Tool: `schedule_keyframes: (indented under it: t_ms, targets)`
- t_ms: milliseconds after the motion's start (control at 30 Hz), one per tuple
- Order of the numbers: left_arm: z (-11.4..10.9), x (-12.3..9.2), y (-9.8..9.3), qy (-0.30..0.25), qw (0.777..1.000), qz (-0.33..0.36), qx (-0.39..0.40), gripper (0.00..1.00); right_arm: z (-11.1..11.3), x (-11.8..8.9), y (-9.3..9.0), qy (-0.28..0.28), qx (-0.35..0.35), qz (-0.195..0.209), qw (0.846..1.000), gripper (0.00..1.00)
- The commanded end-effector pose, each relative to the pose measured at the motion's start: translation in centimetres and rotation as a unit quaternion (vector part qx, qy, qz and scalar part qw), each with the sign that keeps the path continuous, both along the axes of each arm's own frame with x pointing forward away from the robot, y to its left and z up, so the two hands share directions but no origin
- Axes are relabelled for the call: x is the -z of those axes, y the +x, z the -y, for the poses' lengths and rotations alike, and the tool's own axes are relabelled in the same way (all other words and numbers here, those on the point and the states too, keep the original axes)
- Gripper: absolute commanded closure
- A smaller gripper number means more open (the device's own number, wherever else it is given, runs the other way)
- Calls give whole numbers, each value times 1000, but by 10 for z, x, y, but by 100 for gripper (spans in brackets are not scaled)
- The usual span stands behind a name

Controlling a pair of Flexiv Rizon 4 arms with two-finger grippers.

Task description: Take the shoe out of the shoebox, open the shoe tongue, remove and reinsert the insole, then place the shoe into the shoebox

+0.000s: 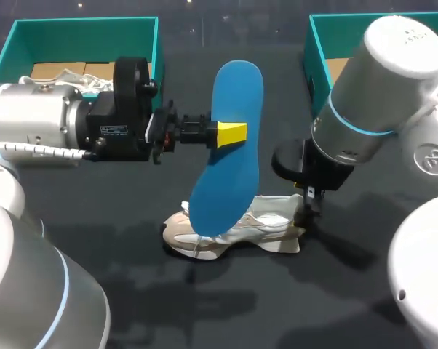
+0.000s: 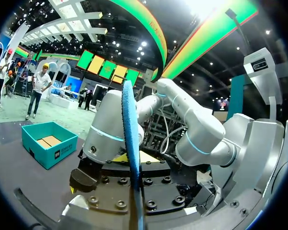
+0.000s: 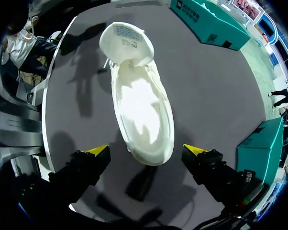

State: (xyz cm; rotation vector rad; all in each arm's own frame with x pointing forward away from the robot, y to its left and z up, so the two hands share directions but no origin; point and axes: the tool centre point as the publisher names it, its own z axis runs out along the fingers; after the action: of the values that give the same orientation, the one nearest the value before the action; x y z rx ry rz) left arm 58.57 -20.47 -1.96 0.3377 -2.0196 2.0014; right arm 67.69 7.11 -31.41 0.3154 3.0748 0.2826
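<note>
A blue insole (image 1: 230,145) hangs upright above the table, and my left gripper (image 1: 232,134) is shut on its edge about midway along. In the left wrist view the insole (image 2: 131,158) shows edge-on between the fingers. Beneath it a beige and white shoe (image 1: 237,231) lies on the dark table, its tongue folded back and its inside bare. My right gripper (image 3: 149,154) hovers open over the heel end of the shoe (image 3: 141,110), one finger on each side, touching nothing. In the head view the right gripper (image 1: 310,200) is at the shoe's right end.
Two teal shoeboxes stand at the back of the table: one at the left (image 1: 81,51) behind my left arm, one at the right (image 1: 324,51) partly hidden by my right arm. The dark tabletop (image 1: 219,305) stretches in front of the shoe.
</note>
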Motion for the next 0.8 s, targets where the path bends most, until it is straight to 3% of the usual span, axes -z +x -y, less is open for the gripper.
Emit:
schedule_keyframes:
  t_ms: [33, 400, 633, 800]
  targets:
    - [0, 1, -1, -1, 1000, 0, -1, 100, -3, -3, 2, -104, 5, -24, 994, 0]
    - [0, 1, -1, -1, 1000, 0, -1, 100, -25, -13, 17, -76, 6, -19, 997, 0]
    - [0, 1, -1, -1, 1000, 0, -1, 100, -47, -4, 28, -54, -8, -19, 998, 0]
    - [0, 1, -1, -1, 1000, 0, -1, 100, -47, -4, 28, -54, -8, -19, 998, 0]
